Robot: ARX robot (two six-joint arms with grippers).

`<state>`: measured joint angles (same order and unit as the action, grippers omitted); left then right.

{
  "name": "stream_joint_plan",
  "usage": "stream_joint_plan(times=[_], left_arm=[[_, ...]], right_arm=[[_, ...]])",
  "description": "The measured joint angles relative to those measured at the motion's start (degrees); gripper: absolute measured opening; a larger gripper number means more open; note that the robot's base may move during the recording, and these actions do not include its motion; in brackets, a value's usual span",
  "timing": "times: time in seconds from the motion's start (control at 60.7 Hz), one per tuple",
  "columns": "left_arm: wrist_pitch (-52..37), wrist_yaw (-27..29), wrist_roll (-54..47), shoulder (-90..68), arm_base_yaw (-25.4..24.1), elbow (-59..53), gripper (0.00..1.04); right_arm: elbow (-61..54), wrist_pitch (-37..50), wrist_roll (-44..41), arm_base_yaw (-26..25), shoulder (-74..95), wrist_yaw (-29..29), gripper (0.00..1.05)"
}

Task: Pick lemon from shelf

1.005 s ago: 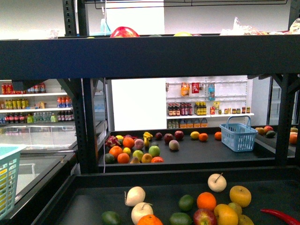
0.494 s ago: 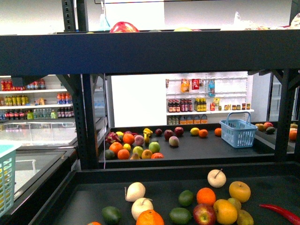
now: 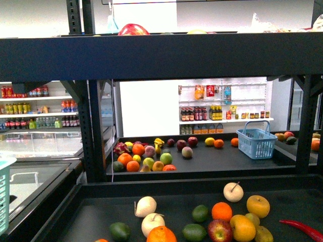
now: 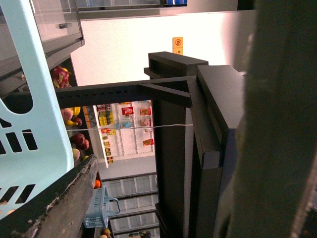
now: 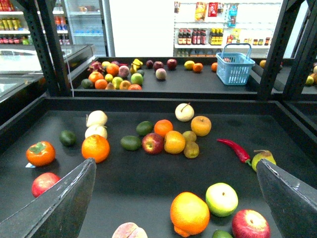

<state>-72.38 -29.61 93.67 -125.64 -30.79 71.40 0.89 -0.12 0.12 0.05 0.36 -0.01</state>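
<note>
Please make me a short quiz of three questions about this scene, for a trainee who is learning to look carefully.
1. True or false: the right gripper holds an orange.
2. What colour is the basket on the far tier of the shelf? A) blue B) red C) black
3. In the front view, what long red thing lies at the right end of the near tier?

Key
1. False. Its fingers stand wide apart above the fruit with nothing between them.
2. A.
3. A chili pepper.
</note>
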Motion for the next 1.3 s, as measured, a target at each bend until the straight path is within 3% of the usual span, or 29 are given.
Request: stream_joint_plan(times=[0.478,0.675,0.84,0.89,1.005,1.12,1.269,1.301], left_arm=[[6.58,-1.99,-1.40,8.37,-1.90,-7.39,0.97],[15.32,-4.42,-5.73,15.58,-1.95,-11.32,0.97],[36.13,-2.49,-20.72,25.35,-1.53,-12.68,0.97],[46.86,2.19,-29.83,29.79,-0.57,-12.68,0.97],[60.04,12.13,-50.36,37.44,1.99,-14.05,0.97],[63.21,24.30,-70.86,46.64,6.08,-19.43,0.97],[65.40,28.85,-83.21,58.51,13.40,-25.92,0.97],[58.75,23.43,-87.12,62.93,16.24,-30.10,0.88]], right_arm=[[0.00,0.00,0.00,-0.02,0.00,0.00,0.97],[0.00,0.00,0.00,0.00,0.00,-0.02,0.97],[0.00,0.00,0.00,-0.02,0.00,0.00,0.97],[0.00,0.00,0.00,0.00,0.00,0.00,0.97],[0.00,0.00,0.00,0.00,0.00,-0.02,0.97],[0.00,0.00,0.00,-0.02,0.00,0.00,0.97],[0.00,0.00,0.00,-0.02,0.00,-0.02,0.97],[0.00,0.00,0.00,0.00,0.00,-0.02,0.97]])
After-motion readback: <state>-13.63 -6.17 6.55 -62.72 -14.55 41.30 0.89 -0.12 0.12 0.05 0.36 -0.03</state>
